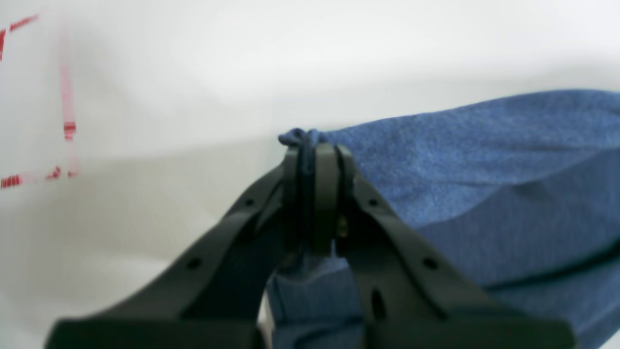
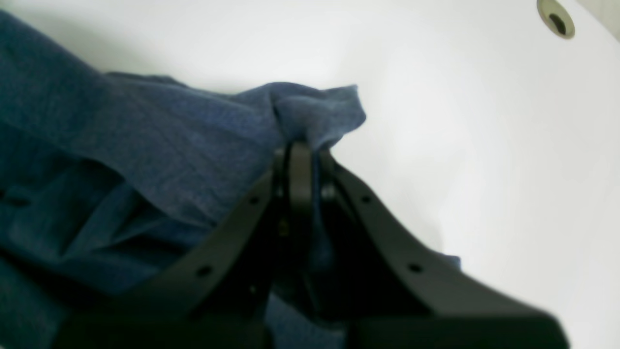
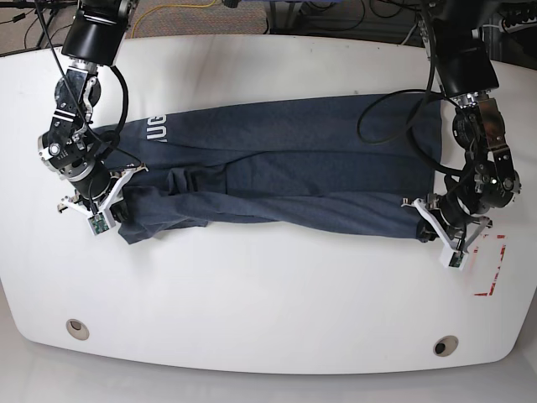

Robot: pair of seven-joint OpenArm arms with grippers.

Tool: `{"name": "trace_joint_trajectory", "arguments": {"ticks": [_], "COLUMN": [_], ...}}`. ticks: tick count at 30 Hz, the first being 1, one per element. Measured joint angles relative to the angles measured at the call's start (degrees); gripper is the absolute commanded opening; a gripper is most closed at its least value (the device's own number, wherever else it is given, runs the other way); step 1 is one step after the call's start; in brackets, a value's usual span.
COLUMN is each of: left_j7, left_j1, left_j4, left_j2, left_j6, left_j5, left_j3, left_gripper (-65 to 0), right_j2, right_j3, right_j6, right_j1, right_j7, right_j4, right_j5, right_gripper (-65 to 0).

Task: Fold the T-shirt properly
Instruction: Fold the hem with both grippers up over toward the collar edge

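Currently mid lengthwise fold: T-shirt (image 3: pixel 285 172) spread across table (image 3: pixel 252 294), near long edge lifted at both ends. Left gripper (image 1: pixel 315 155) pinched tight on one bunched corner; right gripper (image 2: pixel 302 150) likewise clamped on the other. Best carried across level and in step, fabric taut between grips, then lowered flush onto far edge.

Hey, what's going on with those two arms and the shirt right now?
Left gripper and right gripper both shut on the T-shirt, one at each end. Shirt lies stretched lengthwise, partly folded, on the white table. Nothing in the way.
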Motion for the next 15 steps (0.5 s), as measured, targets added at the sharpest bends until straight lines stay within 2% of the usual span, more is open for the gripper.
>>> {"name": "trace_joint_trajectory", "arguments": {"ticks": [15], "left_j7": [1.66], "left_j1": [13.20], "left_j4": [9.22], "left_j2": [-0.15], "left_j6": [0.00], "left_j5": [-0.15], "left_j3": [-0.17], "left_gripper": [-65.0], "right_j2": [-0.17], "right_j3": [1.07], "right_j6": [0.00], "right_j1": [-5.68], "right_j7": [0.22], "right_j4": [1.92], "right_j5": [0.17], "right_gripper": [-64.8]}}
